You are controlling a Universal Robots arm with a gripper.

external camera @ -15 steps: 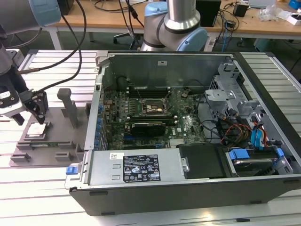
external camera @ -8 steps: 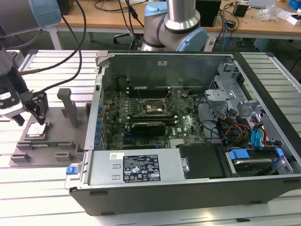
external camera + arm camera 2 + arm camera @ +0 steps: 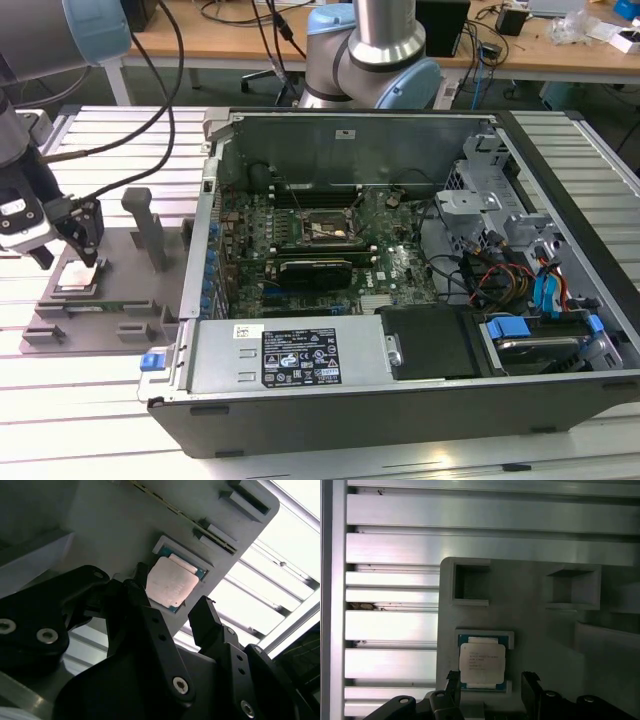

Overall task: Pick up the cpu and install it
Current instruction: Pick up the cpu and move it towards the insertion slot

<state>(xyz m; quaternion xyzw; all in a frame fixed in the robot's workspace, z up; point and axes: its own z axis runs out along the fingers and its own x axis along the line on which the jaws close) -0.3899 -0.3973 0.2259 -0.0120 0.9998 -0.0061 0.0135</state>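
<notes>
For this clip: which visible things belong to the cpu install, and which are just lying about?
Job in hand:
cpu, seated in the grey fixture tray
gripper, open, straddling it
motherboard socket in the open computer case

Lying about:
black cables
blue drive caddy
desk behind

Arm (image 3: 60, 35) reaches to exterior view's left; claw (image 3: 68, 260) points down, 2 fingers (image 3: 529, 680) spread apart.

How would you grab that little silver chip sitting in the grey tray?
Probably by two opposite edges of the cpu, coming straight down from above: it lies flat, plate up, in a shallow pocket of the tray, and the open end effector straddles it.
</notes>
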